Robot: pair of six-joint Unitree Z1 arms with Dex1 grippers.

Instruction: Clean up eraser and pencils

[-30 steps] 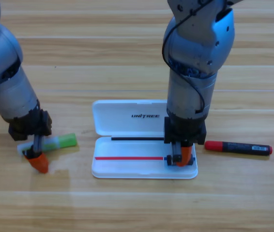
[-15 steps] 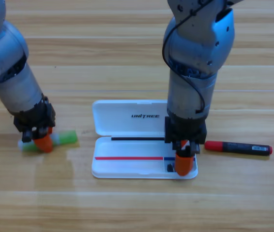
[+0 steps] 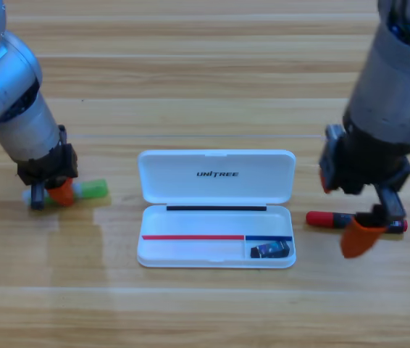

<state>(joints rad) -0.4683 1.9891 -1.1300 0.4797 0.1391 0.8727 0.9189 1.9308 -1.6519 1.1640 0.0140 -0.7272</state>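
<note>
Eraser (image 3: 271, 250) in case (image 3: 216, 217) (lower-right compartment); left hand (image 3: 51, 193) astride green highlighter (image 3: 82, 191), right hand (image 3: 368, 226) over marker (image 3: 356, 221), left's grip untellable, right open and empty; off-centre pinches risk rolling either across worktop (image 3: 190, 80).

My orange jaws hang from grey arms over a pale wooden desk (image 3: 205, 72) with a streaked grain. The case (image 3: 216, 176) is white, with dark lettering on its lid. Inside it, the eraser (image 3: 270, 250) shows black and blue. The highlighter (image 3: 89, 191) is pale green with a bright green cap. The marker (image 3: 332, 218) has a red cap.
</note>
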